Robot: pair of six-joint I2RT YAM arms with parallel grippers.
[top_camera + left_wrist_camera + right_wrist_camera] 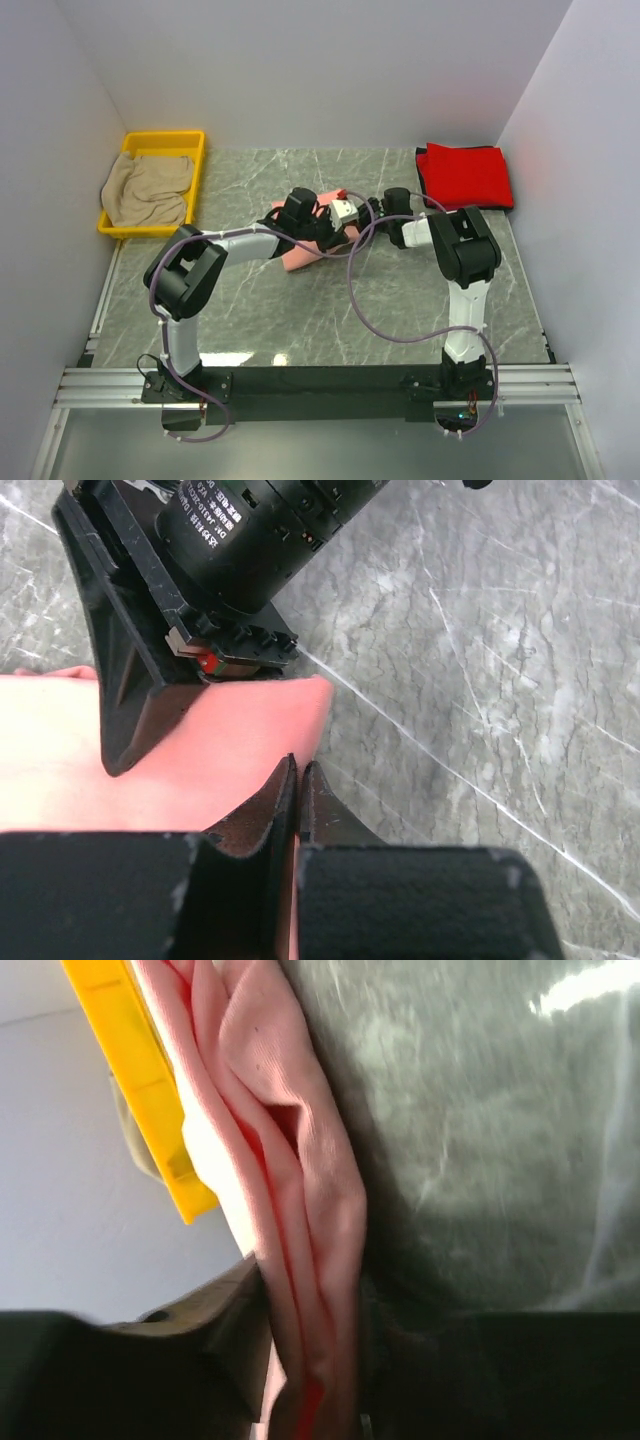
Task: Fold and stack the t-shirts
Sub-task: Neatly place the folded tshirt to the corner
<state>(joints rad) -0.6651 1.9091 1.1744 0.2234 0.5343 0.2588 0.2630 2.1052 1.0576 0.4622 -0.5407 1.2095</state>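
Observation:
The salmon-pink t-shirt (297, 260) lies bunched at the middle of the marble table, and both grippers meet over it. My left gripper (308, 228) is shut, its fingertips (298, 765) together at the edge of the pink cloth (60, 760), with a sliver of pink pinched between them. My right gripper (332, 224) has several folds of the pink shirt (300, 1160) filling the gap between its jaws (310, 1290). The bright red t-shirt (465, 175) lies folded at the back right. The beige-tan t-shirt (148, 190) sits crumpled in the yellow bin (160, 138).
The yellow bin (130, 1060) stands at the back left against the wall. White walls close in the table on the left, back and right. The right arm's black wrist body (250, 530) hangs close over the left gripper. Cables loop across the near half of the table (360, 300).

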